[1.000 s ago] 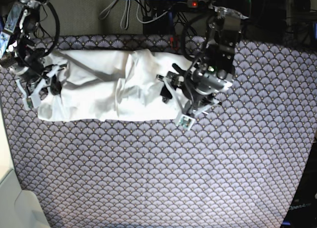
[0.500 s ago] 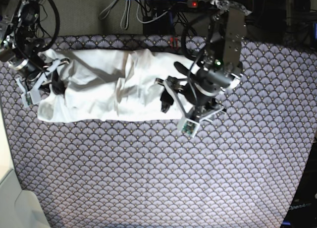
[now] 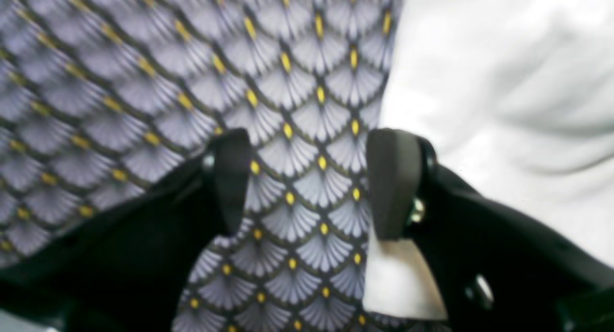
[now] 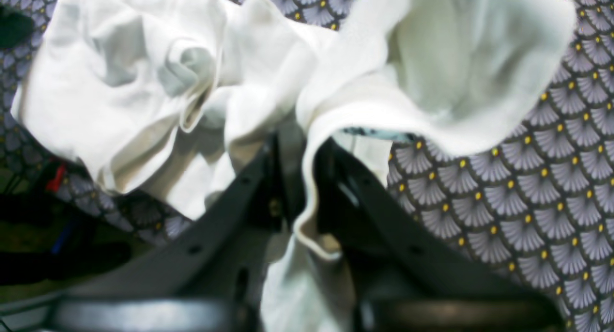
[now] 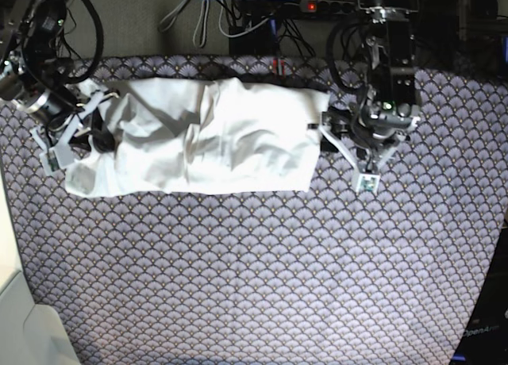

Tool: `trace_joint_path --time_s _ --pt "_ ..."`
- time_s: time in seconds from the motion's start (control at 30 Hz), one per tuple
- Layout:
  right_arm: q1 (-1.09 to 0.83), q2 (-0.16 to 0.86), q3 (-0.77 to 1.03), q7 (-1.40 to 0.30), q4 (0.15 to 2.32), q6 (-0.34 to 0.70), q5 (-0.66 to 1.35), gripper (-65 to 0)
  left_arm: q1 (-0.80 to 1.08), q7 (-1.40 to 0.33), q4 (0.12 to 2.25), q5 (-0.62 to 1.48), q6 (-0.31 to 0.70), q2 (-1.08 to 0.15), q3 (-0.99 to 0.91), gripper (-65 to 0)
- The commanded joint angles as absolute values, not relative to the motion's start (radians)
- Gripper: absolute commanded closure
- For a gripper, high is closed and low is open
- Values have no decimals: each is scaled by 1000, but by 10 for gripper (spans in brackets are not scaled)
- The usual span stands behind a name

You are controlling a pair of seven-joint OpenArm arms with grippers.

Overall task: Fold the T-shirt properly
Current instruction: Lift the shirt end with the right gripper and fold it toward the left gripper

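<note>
The T-shirt (image 5: 194,139) lies spread as a long, wrinkled white band across the far half of the worktop (image 5: 262,278), which is covered in a grey-violet scale pattern with small yellow dots. In the base view the shirt runs from the left edge of the patterned cover to a straight edge just beside the arm on the right.

The right end effector (image 5: 89,135) sits at the shirt's left end. Its wrist view shows the two dark fingers (image 4: 288,178) pressed together on a fold of white cloth (image 4: 307,188), with a loose flap of the shirt standing up and curling over beyond them, so it is gripping the T-shirt.

The left end effector (image 5: 332,132) is at the shirt's right edge, low over the worktop. In its wrist view the two black pads (image 3: 391,183) stand well apart with only the patterned cover (image 3: 307,188) between them, so it is open and holds nothing; the white shirt (image 3: 503,97) lies just beside the right-hand pad.

Cables (image 5: 238,20) trail behind the far edge of the worktop.
</note>
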State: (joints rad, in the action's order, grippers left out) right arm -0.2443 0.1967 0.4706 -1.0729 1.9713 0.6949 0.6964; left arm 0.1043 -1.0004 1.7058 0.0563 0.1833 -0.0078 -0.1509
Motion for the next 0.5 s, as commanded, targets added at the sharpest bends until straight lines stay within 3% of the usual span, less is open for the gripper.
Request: trace_joint_path --time_s 0.0,0.47 --pt "-240 205 467 -1046 1991 698 728 0 85 -981 1718 64 186 -8 -151 -380" --pt "-202 205 236 -1044 2011 698 734 0 97 -986 1827 65 188 -44 -231 -380"
